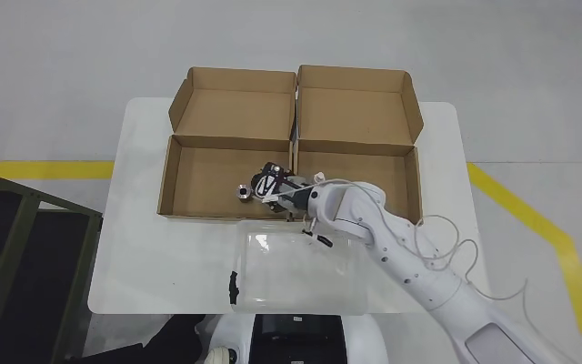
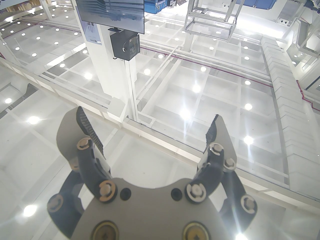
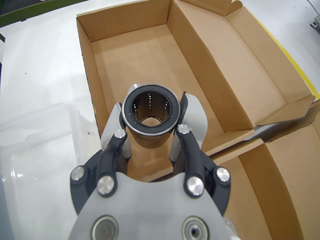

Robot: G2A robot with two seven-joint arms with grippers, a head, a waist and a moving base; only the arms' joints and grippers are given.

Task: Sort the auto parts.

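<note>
Bearing (image 3: 150,136) clamped in right claw (image 3: 152,108) over left box (image 3: 140,58); wrist view reveals inner ball rows; left claw (image 2: 148,113) gapes.

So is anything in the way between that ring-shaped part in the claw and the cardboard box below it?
Nothing visible is. The right claw holds the bearing right over the open cardboard box. The lid is folded back, and the box floor under the part is bare.
</note>
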